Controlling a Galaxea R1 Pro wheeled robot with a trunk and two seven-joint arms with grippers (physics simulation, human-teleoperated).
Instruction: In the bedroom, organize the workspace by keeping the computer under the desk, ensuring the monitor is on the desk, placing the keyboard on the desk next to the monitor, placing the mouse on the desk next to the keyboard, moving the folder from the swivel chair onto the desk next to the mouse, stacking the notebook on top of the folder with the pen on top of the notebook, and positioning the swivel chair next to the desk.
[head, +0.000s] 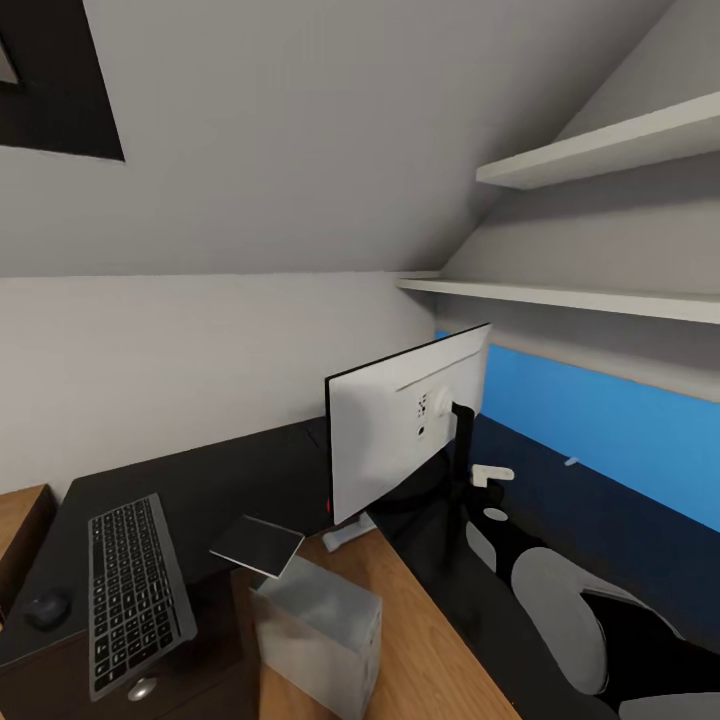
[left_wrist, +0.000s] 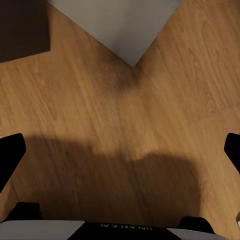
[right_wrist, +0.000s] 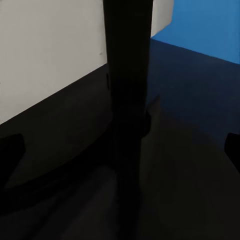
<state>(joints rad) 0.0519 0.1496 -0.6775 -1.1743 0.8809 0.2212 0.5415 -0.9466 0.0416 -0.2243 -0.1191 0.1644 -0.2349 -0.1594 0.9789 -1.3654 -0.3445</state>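
Far left on the black desk (head: 230, 480): the mouse (head: 46, 608), just beside the keyboard (head: 135, 590). Next along, the notebook (head: 257, 545) sits at the desk edge, above the grey computer (head: 320, 625) on the wood floor (head: 430, 640).

Centre: the monitor (head: 405, 430), white back toward me, on its black stand (head: 462, 450).

My left gripper (left_wrist: 120, 150) hangs over bare floorboards, fingertips (left_wrist: 10, 155) spread wide, nothing between them.

My right gripper (right_wrist: 120, 145) faces the monitor stand, fingers spread on either side of the post; contact I cannot tell. Blue back panel (head: 600, 420) at right.
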